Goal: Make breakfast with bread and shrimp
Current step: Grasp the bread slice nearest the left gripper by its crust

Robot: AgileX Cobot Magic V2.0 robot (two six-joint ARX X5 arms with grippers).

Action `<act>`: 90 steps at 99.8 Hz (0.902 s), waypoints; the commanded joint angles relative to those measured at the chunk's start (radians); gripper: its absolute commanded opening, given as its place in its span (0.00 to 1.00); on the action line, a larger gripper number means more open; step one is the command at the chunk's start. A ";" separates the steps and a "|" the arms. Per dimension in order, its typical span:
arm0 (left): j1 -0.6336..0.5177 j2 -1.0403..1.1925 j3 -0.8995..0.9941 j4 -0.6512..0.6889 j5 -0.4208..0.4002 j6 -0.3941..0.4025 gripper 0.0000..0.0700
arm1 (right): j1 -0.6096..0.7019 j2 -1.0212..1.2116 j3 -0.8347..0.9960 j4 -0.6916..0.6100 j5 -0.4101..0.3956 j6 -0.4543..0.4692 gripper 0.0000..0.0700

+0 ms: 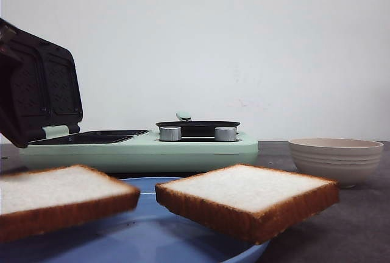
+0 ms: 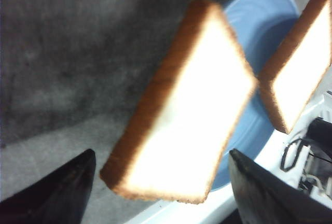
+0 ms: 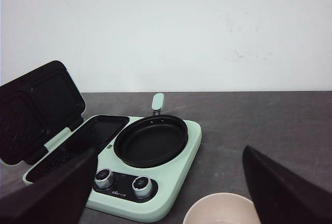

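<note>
A plain white wall is seen behind a dark grey desk (image 1: 365, 214). Two thick square slices of bread are seen on a blue plate (image 1: 152, 238), their outer edges reaching past its rim: the left slice (image 1: 58, 199) and the right slice (image 1: 247, 199), each with a white, fine-crumbed face and golden-brown crust edges. Behind them a mint-green breakfast maker (image 1: 140, 150) is placed, its black grill lid (image 1: 36, 86) raised and a round black pan (image 3: 151, 141) set on its right half above two silver knobs (image 1: 198, 133). A cream ribbed bowl (image 1: 335, 159) is set to the right. No shrimp is shown. The left claw (image 2: 161, 182) is spread wide above the bread, holding nothing; the right claw (image 3: 166, 193) is likewise spread wide and empty, above the bowl.
</note>
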 commanded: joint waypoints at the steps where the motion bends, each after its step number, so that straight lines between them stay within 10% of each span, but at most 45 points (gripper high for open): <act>1: -0.004 0.025 0.008 -0.002 0.043 0.021 0.63 | 0.005 0.003 0.010 0.006 0.000 -0.014 0.80; 41: -0.055 0.046 0.008 0.004 0.068 0.031 0.61 | 0.004 0.003 0.010 0.006 0.032 -0.030 0.80; 48: -0.067 0.047 0.008 0.005 0.067 0.051 0.44 | 0.004 0.003 0.010 0.006 0.034 -0.030 0.80; 56: -0.077 0.047 0.008 0.004 0.067 0.081 0.00 | 0.004 0.003 0.010 0.005 0.034 -0.030 0.80; 90: -0.087 0.021 0.012 0.008 0.121 0.126 0.01 | 0.004 0.003 0.010 -0.020 0.034 -0.030 0.80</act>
